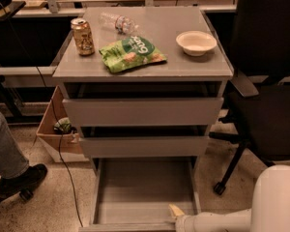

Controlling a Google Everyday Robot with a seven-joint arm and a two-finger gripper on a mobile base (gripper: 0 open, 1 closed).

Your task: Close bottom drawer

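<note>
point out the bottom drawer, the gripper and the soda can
bottom drawer (pixel 145 185), camera view, on the bare floor of its open tray
gripper (pixel 176 212), camera view, on its tip at the drawer's front right corner
soda can (pixel 82 37), camera view, on the middle of its side
</note>
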